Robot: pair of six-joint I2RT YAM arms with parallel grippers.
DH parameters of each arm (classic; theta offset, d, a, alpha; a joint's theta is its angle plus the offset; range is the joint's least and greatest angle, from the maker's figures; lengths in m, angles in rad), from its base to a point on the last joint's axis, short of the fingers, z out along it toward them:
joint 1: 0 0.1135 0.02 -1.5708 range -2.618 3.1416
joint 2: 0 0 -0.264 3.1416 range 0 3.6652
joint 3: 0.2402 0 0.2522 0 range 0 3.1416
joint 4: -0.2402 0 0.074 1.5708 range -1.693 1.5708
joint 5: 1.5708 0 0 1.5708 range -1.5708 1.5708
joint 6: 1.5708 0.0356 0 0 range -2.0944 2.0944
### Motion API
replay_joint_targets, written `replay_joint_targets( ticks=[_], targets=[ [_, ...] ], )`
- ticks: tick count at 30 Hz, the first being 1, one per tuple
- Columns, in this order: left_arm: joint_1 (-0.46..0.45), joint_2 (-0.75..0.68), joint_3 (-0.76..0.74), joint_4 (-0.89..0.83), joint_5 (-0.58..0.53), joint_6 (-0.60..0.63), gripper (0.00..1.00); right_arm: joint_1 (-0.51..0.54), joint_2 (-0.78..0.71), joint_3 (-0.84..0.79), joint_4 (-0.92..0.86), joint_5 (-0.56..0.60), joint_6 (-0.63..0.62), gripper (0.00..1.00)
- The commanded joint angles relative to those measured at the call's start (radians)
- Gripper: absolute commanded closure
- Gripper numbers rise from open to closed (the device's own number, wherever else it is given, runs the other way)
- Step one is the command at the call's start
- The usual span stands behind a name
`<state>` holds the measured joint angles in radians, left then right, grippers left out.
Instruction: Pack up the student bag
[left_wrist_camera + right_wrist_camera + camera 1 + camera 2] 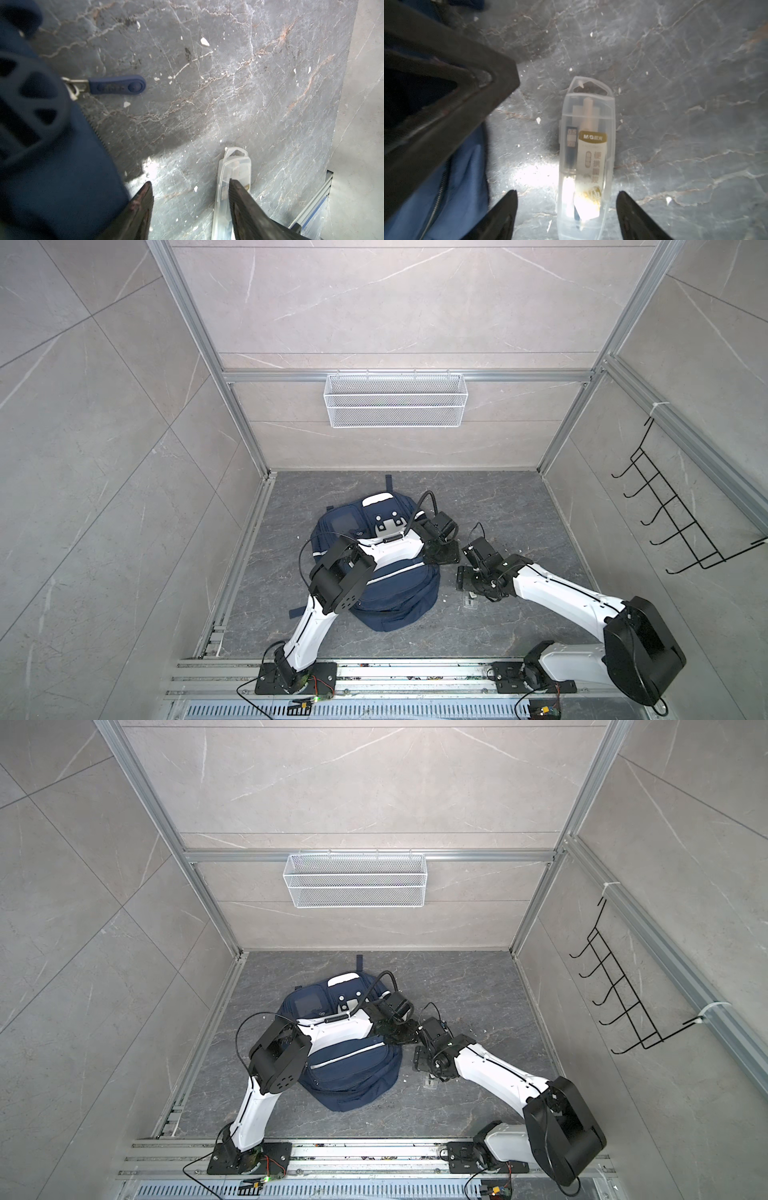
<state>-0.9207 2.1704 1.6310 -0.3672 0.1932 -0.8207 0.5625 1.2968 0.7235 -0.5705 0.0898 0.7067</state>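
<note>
The right wrist view showed the right gripper [567, 192] with its 2 fingers spread wide above a clear plastic case [587, 145]. The case lay flat on the dark marble tabletop [685, 83], touched by neither finger. Inside it sat a white label with a gold band and a slim dark-blue tube. At the side of that view the student bag [463, 176] showed as blue fabric with a zip line, and a black finger of the other arm was close to the lens. In the left wrist view the left gripper [190, 182] also had its 2 fingers apart, with bare tabletop and the edge of the clear case between them. One finger stood just beside the bag's navy cloth, and the other overlapped the clear case (whether it touched the case could not be told). A blue zip pull [118, 85] hung off the bag and lay flat on the marble. In both top views the bag [395, 593] [353, 1065] lay in the middle of the tabletop, a little toward its left edge. Its white-patched top pointed at the back edge and its rounded bottom at the front edge. The left arm reached across the bag to its right side, where the 2 grippers hung close together, just off the fabric. A white wire basket [392, 400] hung on the back wall, and a black hook rack [681, 506] on the right wall.
</note>
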Motion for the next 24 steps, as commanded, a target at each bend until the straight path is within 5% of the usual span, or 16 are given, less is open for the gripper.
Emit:
replay_joint_targets(
  ticks=[1, 6, 14, 24],
  targets=[
    [-0.006, -0.058, -0.016, -0.058, 0.006, 0.026, 0.39, 0.002, -0.057, -0.027, -0.029, -0.007, -0.007, 0.20],
    [-0.009, -0.072, -0.029, -0.072, 0.007, 0.037, 0.40, -0.032, -0.116, -0.067, 0.007, -0.045, -0.012, 0.20],
    [-0.018, -0.095, -0.102, -0.036, 0.027, 0.029, 0.44, -0.218, -0.156, -0.158, 0.133, -0.282, -0.026, 0.24],
    [-0.047, -0.092, -0.138, 0.025, 0.083, 0.005, 0.52, -0.324, -0.136, -0.239, 0.259, -0.444, -0.007, 0.38]
  ],
)
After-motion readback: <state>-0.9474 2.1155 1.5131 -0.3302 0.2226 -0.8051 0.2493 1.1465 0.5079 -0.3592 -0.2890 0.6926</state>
